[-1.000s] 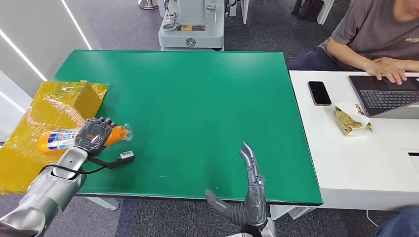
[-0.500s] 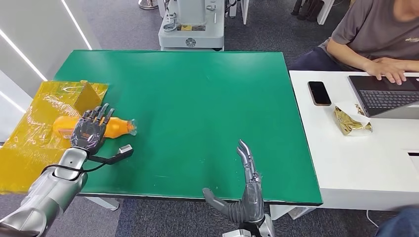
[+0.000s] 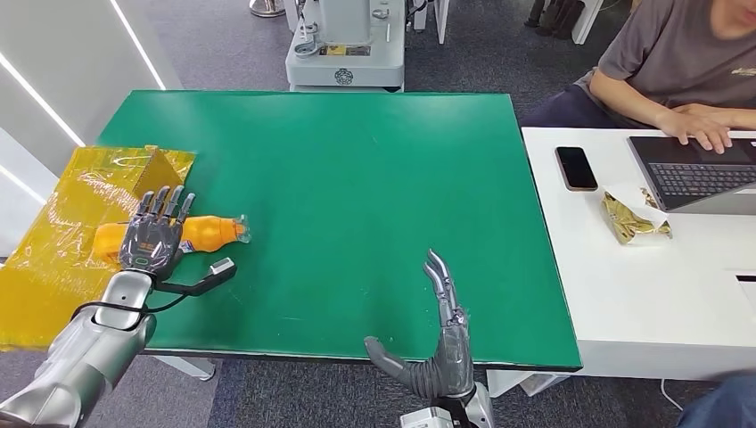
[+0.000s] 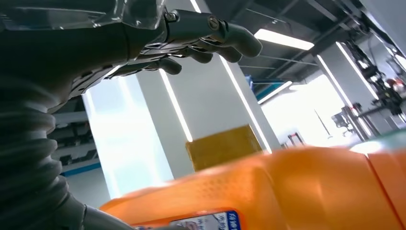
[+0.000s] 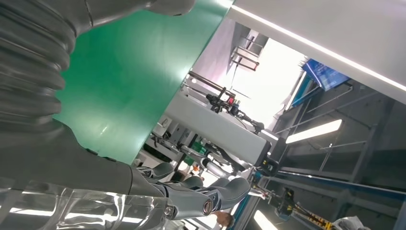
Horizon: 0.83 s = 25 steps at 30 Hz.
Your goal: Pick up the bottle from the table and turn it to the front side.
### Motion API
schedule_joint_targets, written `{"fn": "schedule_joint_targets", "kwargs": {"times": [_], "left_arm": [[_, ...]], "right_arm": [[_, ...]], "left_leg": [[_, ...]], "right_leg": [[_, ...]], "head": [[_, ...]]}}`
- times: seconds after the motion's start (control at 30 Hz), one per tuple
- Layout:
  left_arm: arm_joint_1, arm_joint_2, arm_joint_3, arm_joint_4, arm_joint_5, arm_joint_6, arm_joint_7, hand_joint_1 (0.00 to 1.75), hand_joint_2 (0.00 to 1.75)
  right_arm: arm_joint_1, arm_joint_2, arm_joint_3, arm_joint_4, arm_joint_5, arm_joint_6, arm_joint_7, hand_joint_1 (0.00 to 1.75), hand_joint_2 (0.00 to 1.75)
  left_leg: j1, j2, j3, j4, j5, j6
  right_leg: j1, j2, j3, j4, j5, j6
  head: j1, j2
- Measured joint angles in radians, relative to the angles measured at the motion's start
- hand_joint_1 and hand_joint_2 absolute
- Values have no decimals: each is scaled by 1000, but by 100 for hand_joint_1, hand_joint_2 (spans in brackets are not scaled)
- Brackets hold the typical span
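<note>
The orange bottle [image 3: 203, 234] lies on its side near the left edge of the green table [image 3: 357, 178], its clear cap pointing right. My left hand [image 3: 152, 234] hovers over the bottle's rear half with fingers spread and holds nothing. From the left wrist the bottle [image 4: 311, 191] looms close and the fingers [image 4: 210, 33] stretch out clear of it; a strip of its label [image 4: 206, 220] peeks out low down. At the table's near edge my right hand [image 3: 443, 348] stands open, fingers pointing up; its fingers [image 5: 206, 194] show in the right wrist view, holding nothing.
A yellow wrapped sheet with a small box [image 3: 89, 196] lies under and behind the bottle at the left. To the right, a person [image 3: 677, 62] types on a laptop [image 3: 695, 169] at a white table [image 3: 642, 294], with a phone [image 3: 576, 168] and snack bag [image 3: 635, 218]. A grey machine [image 3: 346, 45] stands beyond the far edge.
My left hand has let go of the bottle and spread its fingers. The bottle, gripped with its label up a second ago, now lies on the table showing plain orange.
</note>
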Motion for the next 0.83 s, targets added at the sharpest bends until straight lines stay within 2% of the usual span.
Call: {"fn": "schedule_joint_targets", "kwargs": {"times": [0.17, 0.23, 0.3, 0.43, 0.47, 0.53, 0.63, 0.73, 0.83], "left_arm": [[77, 12, 60, -221, -3, 4, 12, 0, 175], [117, 6, 109, -364, -1, 7, -27, 0, 175], [142, -27, 184, -511, 22, 9, -156, 0, 175], [145, -165, 492, -749, 231, 12, -672, 0, 175], [145, -196, 559, -793, 290, 12, -729, 0, 175], [145, -246, 650, -865, 420, 12, -741, 0, 175], [145, -304, 722, -932, 590, 12, -712, 0, 175], [147, -341, 745, -957, 731, 11, -708, 0, 175], [156, -353, 715, -943, 972, 10, -708, 0, 175]], "right_arm": [[-3, 0, 0, 5, -2, 0, 0, 0, 175], [-5, 0, 1, 6, -5, 0, 0, 0, 175], [-9, 0, 3, 7, -12, 0, 0, 0, 175], [-23, -1, 10, 13, -25, 0, -1, 0, 175], [-25, -1, 11, 14, -28, 0, -1, 0, 175], [-27, -3, 13, 16, -37, 0, -1, 0, 175], [-37, -5, 17, 19, -47, 0, -1, 0, 175], [-47, -8, 22, 24, -60, 0, -1, 0, 175], [-53, -8, 25, 26, -69, 0, -1, 0, 175]], "left_leg": [[0, 0, 0, 0, 0, 0], [0, 0, 0, 0, 0, 0], [0, 0, 0, 1, 0, 0], [0, 4, 0, 1, -1, -1], [0, 6, 1, 1, -2, -1], [0, 7, 2, 1, -2, -1], [0, 3, 2, 1, -2, -1], [0, 2, 2, 1, -2, -1], [0, 2, 2, 1, -2, -1]], "right_leg": [[0, 0, 0, 0, 0, 0], [0, 0, -1, 0, 0, 0], [0, 0, -1, -1, 0, 0], [0, 4, 0, 0, 1, 1], [-1, 6, -1, -1, 1, 1], [-1, 6, 0, -1, 1, 1], [0, 4, 1, -1, 1, 1], [0, 2, 1, -1, 1, 1], [0, 2, 1, -1, 1, 1]], "head": [[0, 0], [0, 0], [0, 0], [2, 0], [1, 0], [1, 0], [1, 0], [2, 0], [1, 0]]}}
